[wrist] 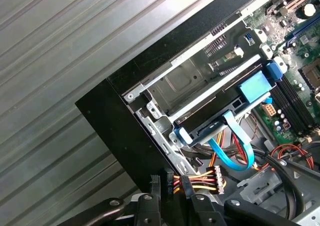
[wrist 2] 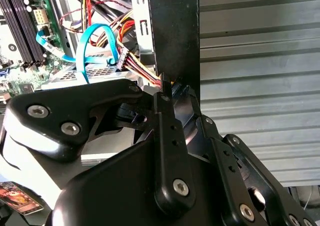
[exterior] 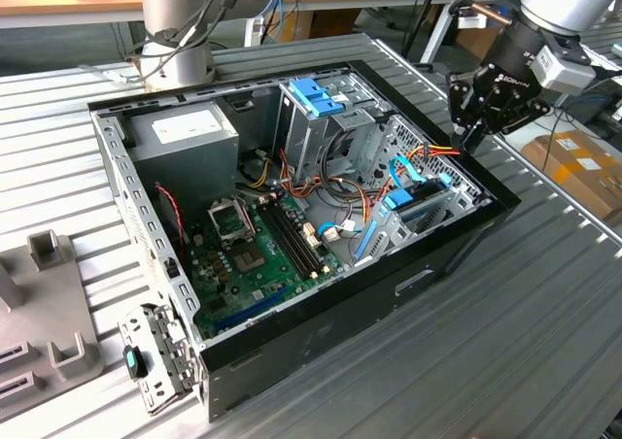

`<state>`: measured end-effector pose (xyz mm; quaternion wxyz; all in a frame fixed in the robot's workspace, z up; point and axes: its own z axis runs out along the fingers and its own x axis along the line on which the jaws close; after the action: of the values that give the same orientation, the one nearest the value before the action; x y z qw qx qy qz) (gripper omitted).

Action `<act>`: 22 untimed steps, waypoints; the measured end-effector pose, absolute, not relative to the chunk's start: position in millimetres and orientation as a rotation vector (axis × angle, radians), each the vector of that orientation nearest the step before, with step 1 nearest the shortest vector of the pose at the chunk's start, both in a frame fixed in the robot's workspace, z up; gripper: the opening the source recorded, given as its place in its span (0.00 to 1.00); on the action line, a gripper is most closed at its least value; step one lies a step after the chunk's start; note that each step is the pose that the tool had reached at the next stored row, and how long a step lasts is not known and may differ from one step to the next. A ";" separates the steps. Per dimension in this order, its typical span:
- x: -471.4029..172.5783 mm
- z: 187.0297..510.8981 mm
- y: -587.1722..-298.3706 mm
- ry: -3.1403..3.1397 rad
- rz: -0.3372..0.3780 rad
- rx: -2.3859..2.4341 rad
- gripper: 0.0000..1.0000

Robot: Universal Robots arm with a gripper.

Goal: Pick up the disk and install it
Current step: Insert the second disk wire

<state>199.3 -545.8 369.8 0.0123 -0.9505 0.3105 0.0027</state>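
Note:
The disk (exterior: 416, 202), silver with a blue plastic frame, lies in the bay at the front corner of the open computer case (exterior: 321, 347), on the exterior view's right. In the first wrist view the disk (wrist: 210, 120) sits in the metal bay, with a blue cable running from its end. My gripper (exterior: 465, 140) hangs just above the case's right-hand wall, behind the disk and apart from it. Its black fingers (wrist 2: 165, 111) look part open. They sit close to a black power connector (wrist: 200, 182) with red and yellow wires.
Inside the case are a grey power-supply box (exterior: 190, 133), a tall metal cage with a blue top (exterior: 316, 99), the green motherboard (exterior: 248, 254) and loose cables. A metal bracket (exterior: 155, 361) and a grey fixture (exterior: 49, 293) lie to the exterior view's left. The arm's base (exterior: 175, 31) stands behind.

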 end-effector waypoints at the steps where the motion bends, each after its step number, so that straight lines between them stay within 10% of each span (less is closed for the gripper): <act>1: 199.5 369.7 -545.9 0.968 0.009 -2.963 0.29; 22: 199.6 369.6 -546.6 0.968 0.009 -2.963 0.28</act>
<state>199.6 -546.6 369.6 0.0123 -0.9505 0.3105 0.0027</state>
